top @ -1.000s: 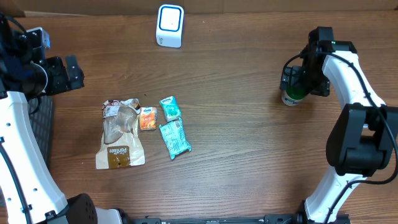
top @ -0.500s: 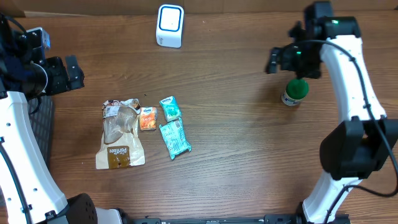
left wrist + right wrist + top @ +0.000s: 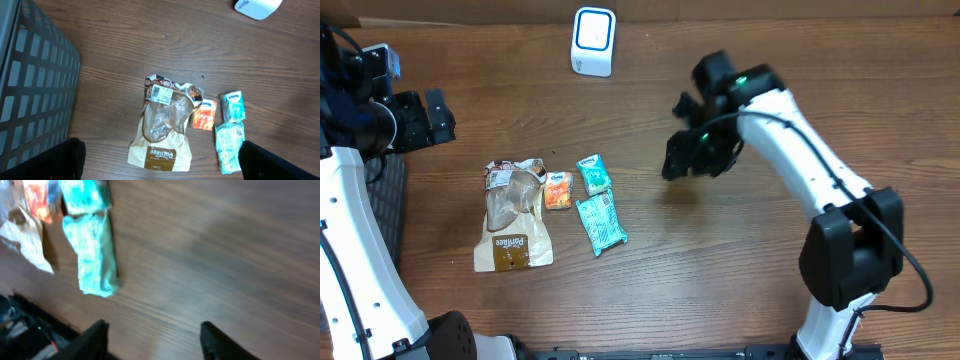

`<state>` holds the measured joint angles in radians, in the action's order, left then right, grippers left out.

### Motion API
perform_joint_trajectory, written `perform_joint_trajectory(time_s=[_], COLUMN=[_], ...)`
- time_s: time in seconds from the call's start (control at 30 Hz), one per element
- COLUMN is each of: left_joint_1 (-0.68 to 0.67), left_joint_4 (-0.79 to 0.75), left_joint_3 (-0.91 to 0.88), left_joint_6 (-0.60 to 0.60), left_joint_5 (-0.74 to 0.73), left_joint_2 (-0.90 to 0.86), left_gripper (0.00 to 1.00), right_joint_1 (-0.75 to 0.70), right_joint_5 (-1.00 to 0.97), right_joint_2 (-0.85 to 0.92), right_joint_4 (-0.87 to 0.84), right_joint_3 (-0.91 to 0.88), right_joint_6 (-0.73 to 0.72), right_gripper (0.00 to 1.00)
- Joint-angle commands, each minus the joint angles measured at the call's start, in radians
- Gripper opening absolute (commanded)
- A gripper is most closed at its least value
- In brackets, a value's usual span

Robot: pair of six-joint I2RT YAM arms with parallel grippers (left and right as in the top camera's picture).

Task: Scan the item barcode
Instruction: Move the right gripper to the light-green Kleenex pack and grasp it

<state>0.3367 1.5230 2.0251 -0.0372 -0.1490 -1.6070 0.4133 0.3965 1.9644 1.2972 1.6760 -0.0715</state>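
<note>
Several snack items lie at the table's left middle: a brown paper bag with a white label, an orange packet, a small teal pack and a long teal pack. The white scanner stands at the back. My right gripper hovers over bare wood right of the items, its jaws apart with nothing between them. My left gripper is held high at the far left, wide open and empty.
A dark mesh basket stands at the left edge. The right arm stretches across the table's right half. The right wrist view is blurred by motion.
The right arm swung left from a green-capped bottle on the right to the table's middle, and its jaws narrowed. The bottle no longer shows. The left arm stayed still.
</note>
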Motion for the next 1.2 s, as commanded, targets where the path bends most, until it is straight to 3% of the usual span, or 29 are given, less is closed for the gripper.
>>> perform_joint_trajectory(time_s=[0.0,0.13,0.4,0.6,0.93,1.17], left_joint_1=[0.008,0.008,0.008,0.008,0.008,0.008], left_joint_4=[-0.002,-0.002,-0.002,-0.002,-0.002,-0.002], left_joint_3=[0.012,0.012,0.012,0.012,0.012,0.012], left_joint_6=[-0.023,-0.023,-0.023,-0.023,-0.023,-0.023], left_joint_5=[0.0,0.0,0.0,0.0,0.0,0.0], left_joint_2=[-0.003,-0.003,-0.003,-0.003,-0.003,-0.003], left_gripper=[1.0,1.0,1.0,0.99,1.0,1.0], right_joint_1=[0.071,0.149,0.281,0.351,0.406,0.406], right_joint_5=[0.042,0.039,0.039,0.039,0.043,0.076], right_joint_2=[-0.023,-0.023,-0.023,-0.023,-0.016,0.023], right_joint_4=[-0.034,-0.101,-0.301,-0.44,-0.565,-0.559], right_joint_3=[-0.05,-0.108,-0.211,-0.261,-0.291,-0.315], right_joint_6=[-0.052,-0.065,-0.258,-0.376,-0.375,-0.378], right_gripper=[0.51,0.53,0.52,0.45,0.44,0.45])
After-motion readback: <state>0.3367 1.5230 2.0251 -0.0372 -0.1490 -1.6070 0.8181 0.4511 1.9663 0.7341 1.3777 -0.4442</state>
